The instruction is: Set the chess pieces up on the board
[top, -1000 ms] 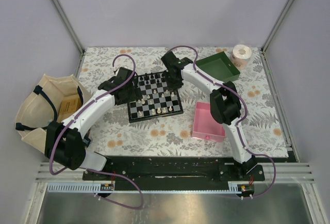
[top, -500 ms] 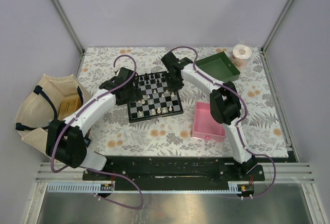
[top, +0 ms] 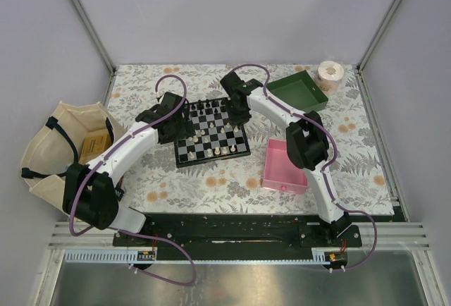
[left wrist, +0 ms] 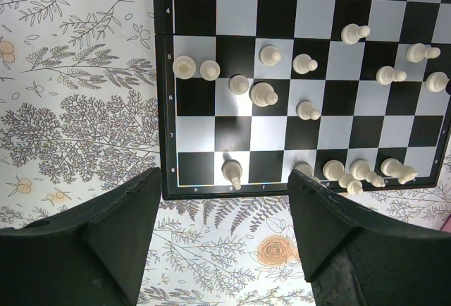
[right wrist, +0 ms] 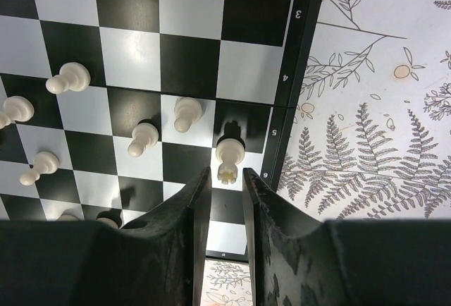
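Note:
The board [top: 182, 158] lies mid-table with black pieces along its far edge and cream-white chess pieces [top: 218, 149] towards its near edge. My right gripper [top: 238, 112] hangs over the board's right side. In the right wrist view its fingers [right wrist: 201, 200] stand a narrow gap apart, and a white rook [right wrist: 229, 156] stands on the edge file just between the tips, with slivers of space either side. My left gripper [left wrist: 225, 179] is wide open at the board's left edge [left wrist: 163, 108], over the tablecloth, with nothing in it. A white piece [left wrist: 232, 171] stands on the board just ahead of it.
A pink tray [top: 284, 168] sits right of the board, with a green tray [top: 299, 91] and a paper roll [top: 330, 73] at the back right. A cloth bag [top: 63, 147] holding a box lies off the table's left edge. Several white pieces [left wrist: 363, 172] crowd the board's corner.
Hardly anything differs; both arms hold nearly the same pose over the board.

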Controlling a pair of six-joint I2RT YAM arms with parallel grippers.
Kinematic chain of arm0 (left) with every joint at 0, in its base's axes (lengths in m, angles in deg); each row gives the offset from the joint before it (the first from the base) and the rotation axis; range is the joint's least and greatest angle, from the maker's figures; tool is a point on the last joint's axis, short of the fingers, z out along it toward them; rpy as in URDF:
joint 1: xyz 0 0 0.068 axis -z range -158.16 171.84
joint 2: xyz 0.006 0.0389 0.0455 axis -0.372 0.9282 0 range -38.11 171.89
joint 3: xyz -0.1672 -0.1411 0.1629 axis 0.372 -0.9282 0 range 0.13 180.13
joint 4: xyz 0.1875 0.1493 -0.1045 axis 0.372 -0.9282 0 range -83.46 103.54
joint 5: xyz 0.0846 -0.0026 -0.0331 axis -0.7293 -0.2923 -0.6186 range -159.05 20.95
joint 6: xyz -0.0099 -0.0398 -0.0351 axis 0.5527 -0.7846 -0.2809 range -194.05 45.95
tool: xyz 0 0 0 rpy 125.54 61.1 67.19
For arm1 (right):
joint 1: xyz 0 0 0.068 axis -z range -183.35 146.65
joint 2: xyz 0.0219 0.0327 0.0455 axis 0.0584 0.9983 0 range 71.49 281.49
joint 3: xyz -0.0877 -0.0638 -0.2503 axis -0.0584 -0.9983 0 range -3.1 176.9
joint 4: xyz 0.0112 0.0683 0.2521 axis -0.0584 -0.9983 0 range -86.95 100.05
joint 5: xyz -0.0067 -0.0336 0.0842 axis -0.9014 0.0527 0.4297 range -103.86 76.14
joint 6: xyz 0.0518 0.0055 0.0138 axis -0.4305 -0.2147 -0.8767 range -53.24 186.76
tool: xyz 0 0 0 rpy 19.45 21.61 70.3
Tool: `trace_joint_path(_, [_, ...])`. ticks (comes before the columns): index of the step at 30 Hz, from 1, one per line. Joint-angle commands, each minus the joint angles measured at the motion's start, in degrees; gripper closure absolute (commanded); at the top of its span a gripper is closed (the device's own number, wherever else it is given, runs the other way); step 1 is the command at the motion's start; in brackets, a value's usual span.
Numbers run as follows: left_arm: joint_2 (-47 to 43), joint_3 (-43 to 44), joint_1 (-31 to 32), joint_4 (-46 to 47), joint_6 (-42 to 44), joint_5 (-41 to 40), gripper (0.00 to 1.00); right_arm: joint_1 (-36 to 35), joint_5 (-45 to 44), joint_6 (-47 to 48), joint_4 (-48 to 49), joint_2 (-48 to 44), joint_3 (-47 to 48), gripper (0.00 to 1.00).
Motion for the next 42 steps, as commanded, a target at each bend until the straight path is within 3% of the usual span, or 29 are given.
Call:
trace_joint_path(1, [-0.4,1.2,-0.2,1.6,0.4,0.3,0.25,0.3,0.4,0.6,0.2,0.8,1.3,0.66])
trace_joint_path(9, [-0.5,1.0,-0.3,1.6,0.4,0.2,0.25,0.5,0.1,0.9,0.4,1.0,1.7,0.67])
trace_joint_path(19, [-0.3,1.4,-0.2,1.5,0.4,0.5,0.24,0.5,0.3,0.7,0.4,-0.3,0.5,0.85])
trace_joint_path(23, [-0.5,1.3,-0.2,1.9,0.5,0.7,0.13,0.5,0.8,0.3,1.6,-4.6,-3.0,0.9])
trace_joint_path(27, [-1.1,1.1,-0.2,2.2,0.5,0.0,0.01,0.3,1.8,-1.3,4.5,-11.1,-10.4,0.9])
trace_joint_path(33, [-1.0,1.5,-0.6,2.3,0.2,-0.3,0.01,-0.3,3.1,-3.1,7.4,-17.3,-19.7,0.9])
trace_joint_path(42, [-0.4,1.8,-0.7,2.5,0.2,0.1,0.01,-2.4,4.9,-3.4,7.4,-18.1,-22.4,0.9])
